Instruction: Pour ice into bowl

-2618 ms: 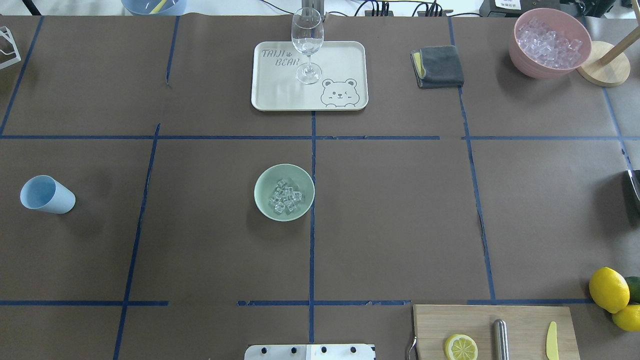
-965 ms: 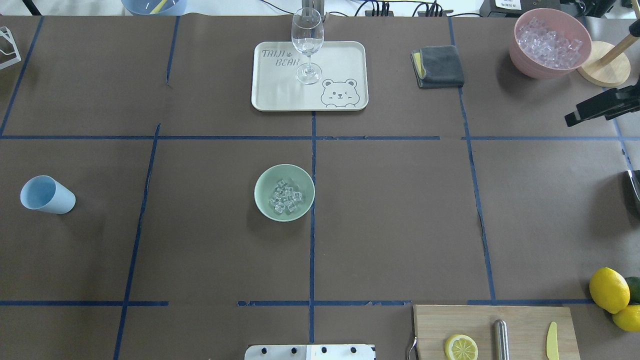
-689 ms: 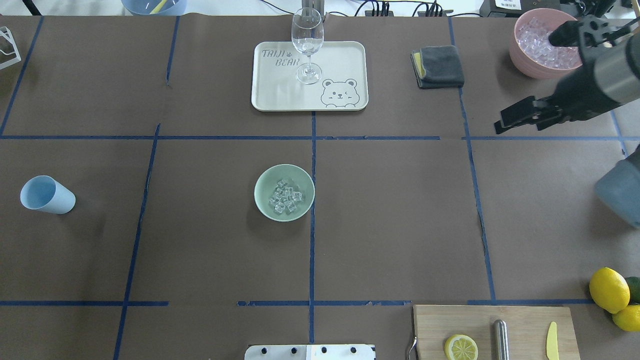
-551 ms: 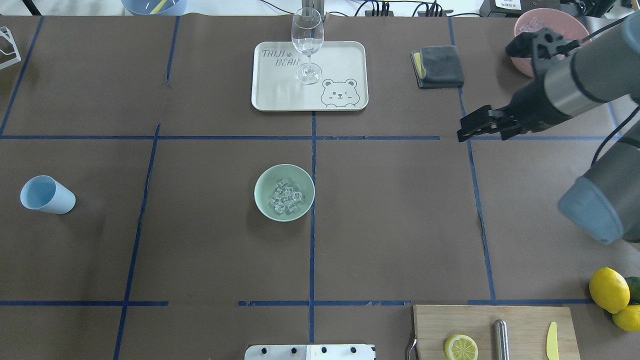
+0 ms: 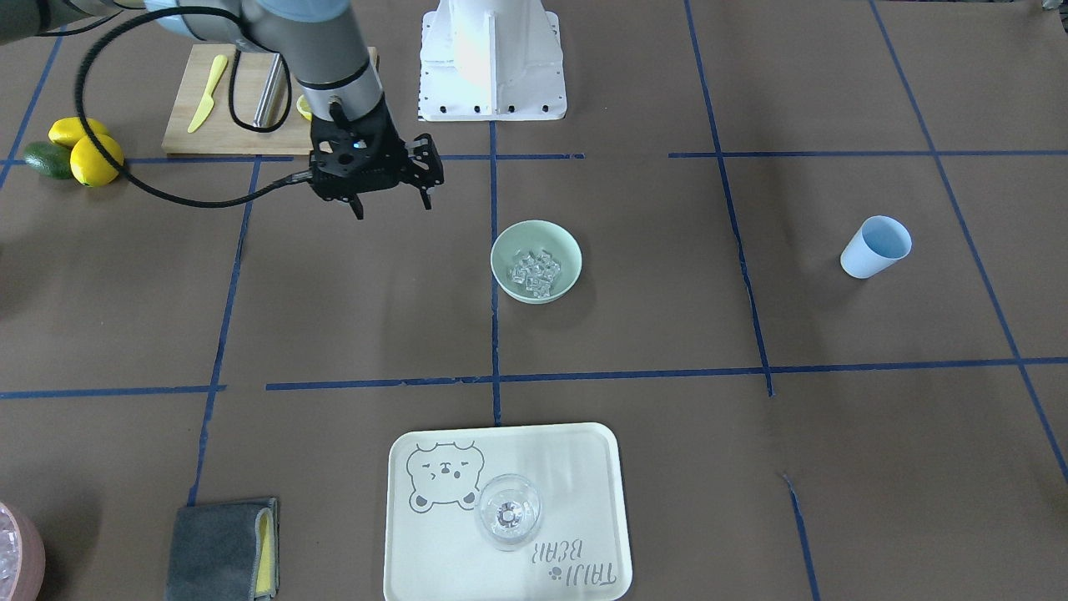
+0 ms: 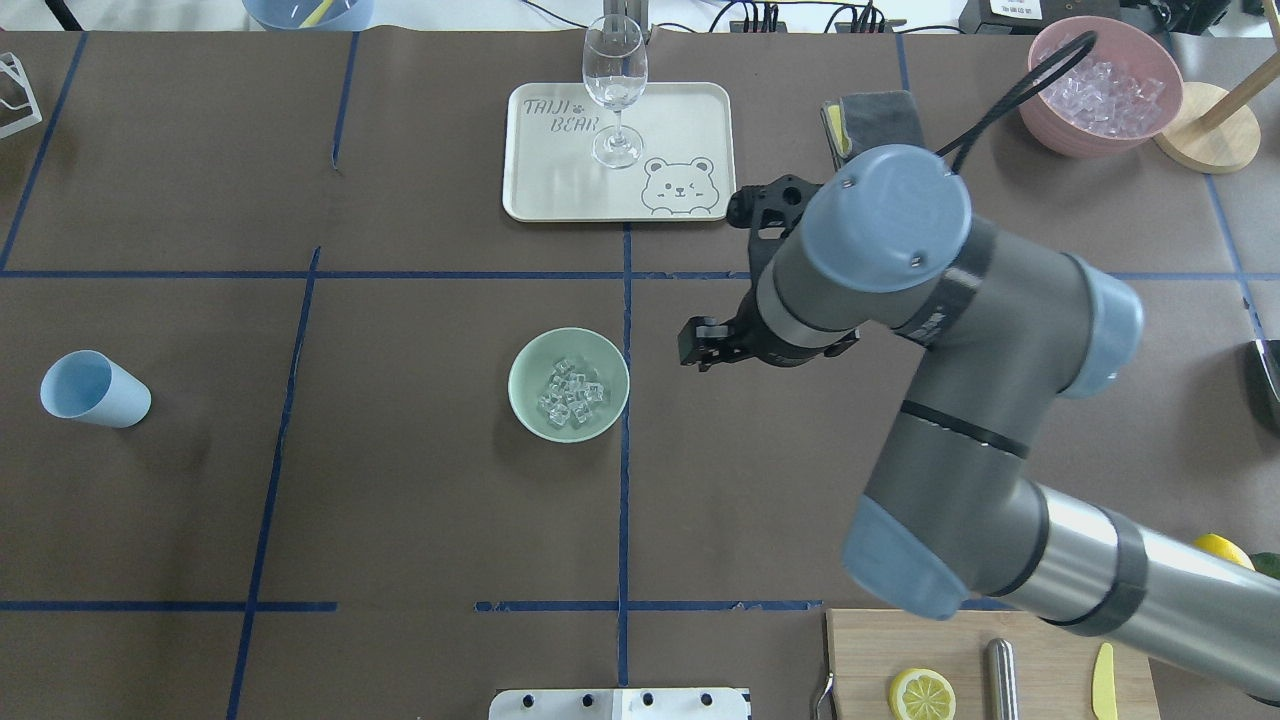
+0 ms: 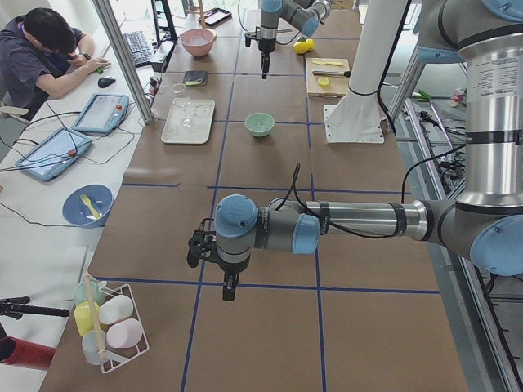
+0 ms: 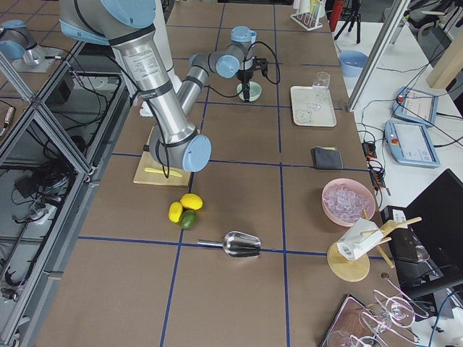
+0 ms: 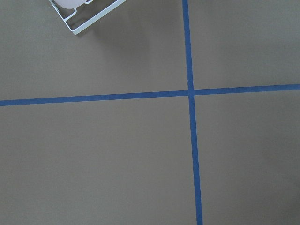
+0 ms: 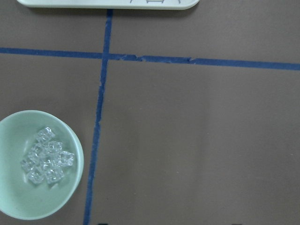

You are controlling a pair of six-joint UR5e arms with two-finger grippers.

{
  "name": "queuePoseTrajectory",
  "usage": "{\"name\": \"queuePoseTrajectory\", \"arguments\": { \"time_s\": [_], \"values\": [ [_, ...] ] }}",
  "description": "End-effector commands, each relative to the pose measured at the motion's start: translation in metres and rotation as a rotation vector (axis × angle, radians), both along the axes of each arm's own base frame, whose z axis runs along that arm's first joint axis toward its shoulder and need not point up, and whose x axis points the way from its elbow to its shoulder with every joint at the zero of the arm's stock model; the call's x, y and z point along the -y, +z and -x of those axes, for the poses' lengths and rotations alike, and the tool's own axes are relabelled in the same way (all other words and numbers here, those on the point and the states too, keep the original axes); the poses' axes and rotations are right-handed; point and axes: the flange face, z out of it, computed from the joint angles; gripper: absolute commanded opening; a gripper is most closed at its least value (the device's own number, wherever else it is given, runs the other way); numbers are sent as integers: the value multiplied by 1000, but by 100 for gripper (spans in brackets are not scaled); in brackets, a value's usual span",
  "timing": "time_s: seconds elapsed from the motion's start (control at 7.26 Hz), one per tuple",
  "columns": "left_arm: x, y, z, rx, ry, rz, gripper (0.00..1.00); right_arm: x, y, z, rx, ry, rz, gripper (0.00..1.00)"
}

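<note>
At the far left of the overhead view a light blue cup (image 6: 95,390) sits alone, well apart from everything else. At mid-table is the pale mint-green bowl (image 6: 527,380), with the ice (image 6: 572,393) already heaped in its hollow as a small cluster of clear cubes. Just to the bowl's right, on the other side of the blue tape line, the right gripper (image 5: 392,206) hangs above bare table, its jaws spread wide and holding nothing. Its wrist camera catches the bowl low in the left corner, so the bowl lies to the gripper's left, near but not beneath it. The bowl is round and offers no preferred axis of approach. The right arm is plainly the nearer one. The left gripper (image 7: 229,286) shows only in the side view, low over the table's far end and well away from the bowl, and whether its jaws are apart cannot be told. At the upper right, a pink container (image 6: 1050,130) holds a larger stock of cubes. With ice in the bowl, the pour looks done.
</note>
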Motion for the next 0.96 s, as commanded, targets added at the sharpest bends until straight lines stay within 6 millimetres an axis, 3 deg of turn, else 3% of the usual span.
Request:
{"name": "queuePoseTrajectory", "arguments": {
  "time_s": [0.0, 0.14, 0.41, 0.83],
  "values": [
    [-1, 1, 1, 1, 2, -3, 100, 1, -13, 87, -11, 36, -7, 89],
    [-2, 2, 1, 1, 2, -2, 100, 11, 2, 111, 10, 44, -9, 88],
    [-3, 2, 1, 2, 2, 0, 100, 19, 0, 139, -4, 43, -10, 82],
    [-4, 4, 1, 2, 3, 2, 100, 16, 7, 145, -18, 36, -2, 49]
  ]
}}
